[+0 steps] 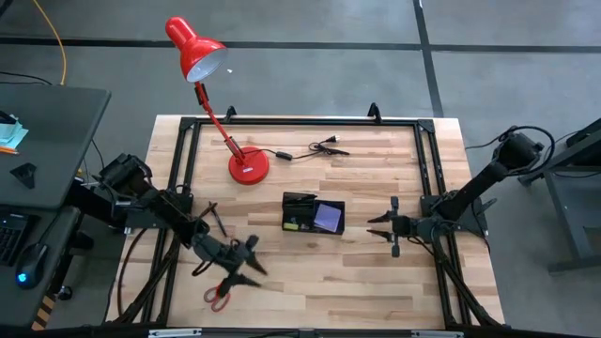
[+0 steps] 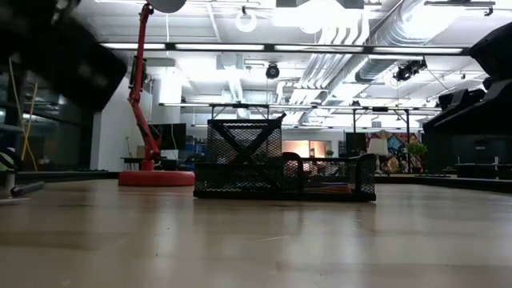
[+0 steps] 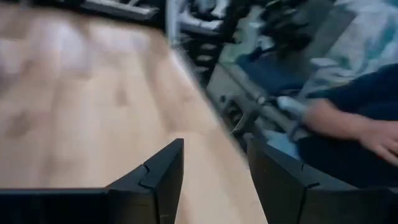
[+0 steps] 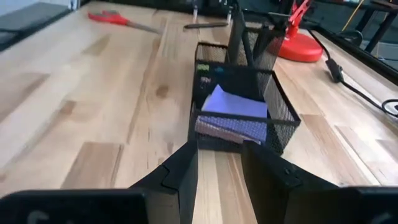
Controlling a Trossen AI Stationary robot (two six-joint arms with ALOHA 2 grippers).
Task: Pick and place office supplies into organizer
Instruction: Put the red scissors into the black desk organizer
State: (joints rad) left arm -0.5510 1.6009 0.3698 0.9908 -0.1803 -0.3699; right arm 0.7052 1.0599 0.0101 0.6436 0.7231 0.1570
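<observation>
Fingers, left (image 1: pixel 246 267): apart, empty, above the scissors (image 1: pixel 220 294) near the bench's (image 1: pixel 310 282) front-left corner.
Fingers, right (image 1: pixel 383 227): apart, empty, beside the organizer (image 1: pixel 313 214).
Organizer: purple pad (image 4: pixel 235 106) inside.

Mesh organizer (image 2: pixel 284 170), red lamp (image 2: pixel 146 104), wooden table (image 2: pixel 256 240)

table (image 1: pixel 357 272): light wood planks | organizer (image 1: pixel 313 213): centre | red desk lamp (image 1: pixel 248 167) base: toward far edge, left of centre | black cable (image 1: pixel 315 147): near far edge | scissors (image 1: pixel 222 293): near front-left corner | pen (image 1: pixel 217 222): left side
</observation>
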